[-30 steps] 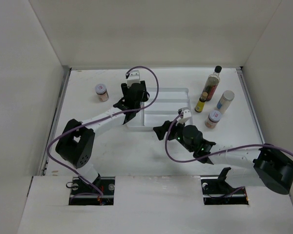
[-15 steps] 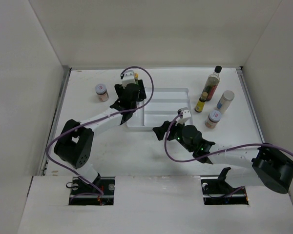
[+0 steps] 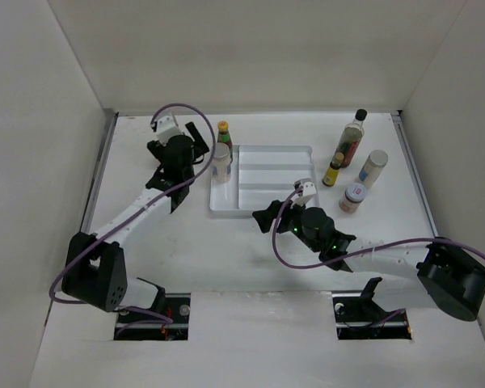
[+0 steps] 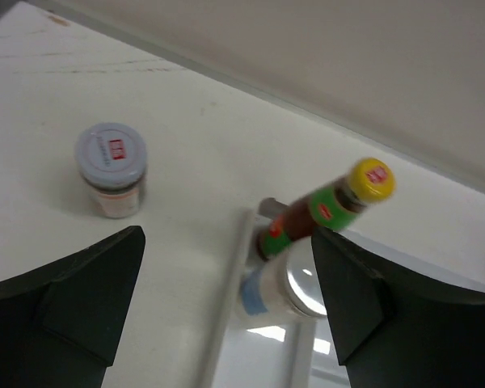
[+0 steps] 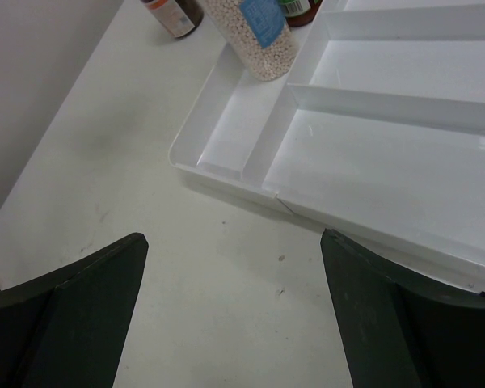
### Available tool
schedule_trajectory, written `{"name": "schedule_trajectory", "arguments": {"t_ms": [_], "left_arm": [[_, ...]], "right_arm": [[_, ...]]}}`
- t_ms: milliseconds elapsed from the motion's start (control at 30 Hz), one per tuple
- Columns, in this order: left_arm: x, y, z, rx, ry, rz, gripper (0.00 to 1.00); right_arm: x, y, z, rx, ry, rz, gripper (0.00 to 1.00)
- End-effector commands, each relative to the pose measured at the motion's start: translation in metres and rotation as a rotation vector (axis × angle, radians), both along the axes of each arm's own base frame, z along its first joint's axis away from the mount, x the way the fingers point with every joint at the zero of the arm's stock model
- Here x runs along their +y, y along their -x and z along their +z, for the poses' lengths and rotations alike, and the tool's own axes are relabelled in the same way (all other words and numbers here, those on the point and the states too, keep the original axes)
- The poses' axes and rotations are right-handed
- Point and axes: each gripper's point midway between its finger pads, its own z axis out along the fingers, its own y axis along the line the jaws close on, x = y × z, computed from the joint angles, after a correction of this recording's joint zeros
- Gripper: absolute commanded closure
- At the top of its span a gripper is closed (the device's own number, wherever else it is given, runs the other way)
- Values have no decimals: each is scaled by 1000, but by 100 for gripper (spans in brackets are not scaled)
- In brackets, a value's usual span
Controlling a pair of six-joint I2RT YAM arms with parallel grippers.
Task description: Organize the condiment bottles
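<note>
Tops of spice jar (image 5: 263,32), brown jar (image 5: 178,18), green-label bottle (image 5: 301,8) off-frame at upper edge, rt wrist view

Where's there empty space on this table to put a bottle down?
The tray's long compartments right of the spice jar are bare, and so is the table just in front of the tray's left end. It is crowded right of the tray, around the tall dark bottle.

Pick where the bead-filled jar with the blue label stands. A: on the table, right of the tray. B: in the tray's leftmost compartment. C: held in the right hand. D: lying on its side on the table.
B: the jar stands upright inside the narrow left compartment of the tray.
</note>
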Motion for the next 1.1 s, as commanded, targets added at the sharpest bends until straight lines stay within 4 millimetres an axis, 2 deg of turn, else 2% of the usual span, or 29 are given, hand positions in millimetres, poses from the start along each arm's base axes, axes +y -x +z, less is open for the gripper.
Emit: {"name": "schedule_trajectory", "arguments": {"t_ms": [0, 100, 267, 367, 467, 533, 667, 833, 1067], "left_arm": [[39, -10, -19, 49, 47, 110, 15], [62, -36, -34, 87, 38, 172, 13], [76, -72, -54, 138, 29, 196, 14], [87, -89, -62, 158, 25, 219, 14], [96, -100, -79, 207, 18, 233, 14], [99, -107, -87, 230, 22, 228, 14], [109, -114, -99, 252, 27, 241, 15], [111, -112, -116, 287, 21, 244, 16], [109, -110, -130, 310, 35, 223, 26]], "right_arm": [[5, -4, 21, -40, -64, 1, 5], [4, -5, 20, -43, -57, -2, 5], [5, -4, 22, -50, -55, 5, 4], [6, -3, 19, -37, -54, 14, 4], [6, -3, 22, -48, -52, 10, 3], [8, -3, 16, -32, -46, 18, 3], [11, -3, 16, -36, -38, 24, 3], [14, -3, 12, -22, -34, 32, 3], [14, -4, 10, -23, -27, 28, 3]]}}
